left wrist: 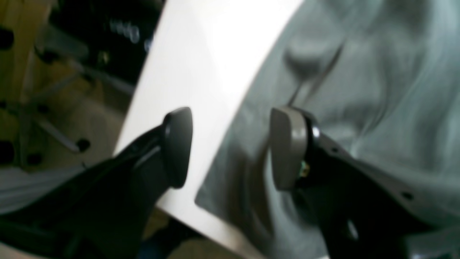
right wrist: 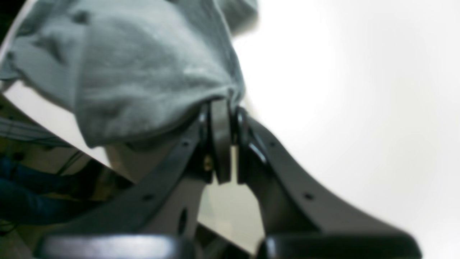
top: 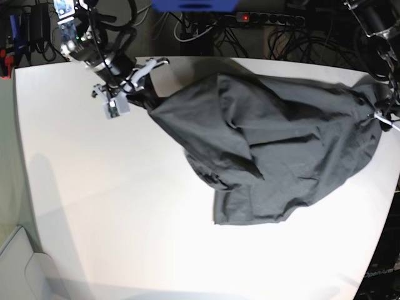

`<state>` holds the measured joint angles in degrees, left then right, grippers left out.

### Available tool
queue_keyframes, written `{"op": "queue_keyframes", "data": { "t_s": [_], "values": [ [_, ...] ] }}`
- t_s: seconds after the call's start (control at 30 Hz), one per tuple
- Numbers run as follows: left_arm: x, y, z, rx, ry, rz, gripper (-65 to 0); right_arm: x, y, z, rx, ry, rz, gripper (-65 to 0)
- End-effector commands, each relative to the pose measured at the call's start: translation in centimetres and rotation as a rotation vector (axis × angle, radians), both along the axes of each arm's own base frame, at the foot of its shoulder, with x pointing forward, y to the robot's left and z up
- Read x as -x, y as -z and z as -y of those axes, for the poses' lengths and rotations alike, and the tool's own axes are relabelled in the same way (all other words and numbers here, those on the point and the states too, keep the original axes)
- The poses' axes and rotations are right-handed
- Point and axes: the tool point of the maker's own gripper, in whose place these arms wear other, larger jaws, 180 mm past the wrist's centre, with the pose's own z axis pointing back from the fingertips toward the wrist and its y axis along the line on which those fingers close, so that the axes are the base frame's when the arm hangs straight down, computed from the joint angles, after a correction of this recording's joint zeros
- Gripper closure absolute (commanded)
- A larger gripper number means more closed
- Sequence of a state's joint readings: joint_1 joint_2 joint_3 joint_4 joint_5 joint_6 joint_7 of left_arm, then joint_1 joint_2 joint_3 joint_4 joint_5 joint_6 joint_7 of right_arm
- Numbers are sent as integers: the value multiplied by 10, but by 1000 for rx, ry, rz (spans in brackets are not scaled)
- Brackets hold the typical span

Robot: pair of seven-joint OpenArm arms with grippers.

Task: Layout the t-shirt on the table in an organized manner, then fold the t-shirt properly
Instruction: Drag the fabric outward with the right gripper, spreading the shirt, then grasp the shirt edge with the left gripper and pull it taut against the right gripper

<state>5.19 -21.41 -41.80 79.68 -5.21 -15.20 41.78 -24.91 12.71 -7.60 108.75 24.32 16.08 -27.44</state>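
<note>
The dark grey t-shirt lies crumpled across the right half of the white table, stretched between the two arms. At the far left, my right gripper is shut on a corner of the t-shirt; in the right wrist view the cloth bunches into the closed tips of that gripper. My left gripper is at the table's right edge. It is open, one finger over bare table and the other finger over the t-shirt, with the cloth's edge between them.
A power strip and tangled cables run behind the table's far edge. The table's edge is close to both grippers. A chair base stands on the floor beyond the edge in the left wrist view. Bare tabletop fills the left and front.
</note>
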Motion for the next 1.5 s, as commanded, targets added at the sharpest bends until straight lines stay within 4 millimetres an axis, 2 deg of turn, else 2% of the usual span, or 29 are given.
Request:
{"op": "queue_keyframes", "data": {
  "t_s": [0.0, 0.13, 0.23, 0.3, 0.4, 0.5, 0.6, 0.77, 0.83, 0.97, 1.07, 1.13, 1.17, 1.23, 1.3, 1.33, 1.4, 1.47],
  "values": [
    [-6, -16, -9, -37, 2, 30, -334, -7, -12, 9, -1, 17, 51, 0],
    [-5, -14, -9, -32, 0, 24, -334, -7, -9, 43, 52, 88, 44, 0],
    [-9, -17, -9, -31, -1, 36, -334, -6, -9, 78, 100, 169, 43, 0],
    [-9, -17, -10, -32, -3, 36, -334, -3, -14, 103, 138, 227, 50, 0],
    [-9, -15, -8, -27, -2, 34, -334, 3, -20, 131, 180, 290, 58, 0],
    [-9, -16, -8, -27, -1, 38, -334, 3, -23, 141, 199, 312, 65, 0],
    [-14, -25, -4, -31, 6, 67, -334, 4, -24, 151, 212, 340, 63, 0],
    [-36, -68, 21, -2, 65, 228, -334, 9, -19, 149, 204, 346, 48, 0],
    [-46, -86, 35, 26, 99, 293, -334, 9, -19, 147, 201, 342, 47, 0],
    [-77, -100, 86, 142, 203, 343, -334, 9, -19, 146, 195, 346, 47, 0],
    [-107, -97, 139, 195, 339, 312, -333, 9, -19, 145, 191, 349, 48, 0],
    [-123, -83, 186, 249, 431, 282, -316, 9, -19, 145, 191, 349, 48, 0],
    [-129, -73, 207, 281, 471, 264, -274, 9, -19, 145, 191, 349, 48, 0],
    [-145, -64, 239, 332, 524, 252, -133, 9, -19, 145, 191, 349, 48, 0],
    [-158, -48, 263, 397, 535, 221, 0, 9, -19, 145, 191, 349, 48, 0],
    [-163, -37, 272, 424, 532, 193, 0, 8, -19, 145, 191, 349, 49, 0],
    [-173, -20, 284, 456, 514, 145, -42, 3, -23, 145, 188, 350, 64, 0],
    [-184, -4, 297, 454, 504, 114, -28, 2, -24, 145, 187, 351, 69, 0]
  ]
}}
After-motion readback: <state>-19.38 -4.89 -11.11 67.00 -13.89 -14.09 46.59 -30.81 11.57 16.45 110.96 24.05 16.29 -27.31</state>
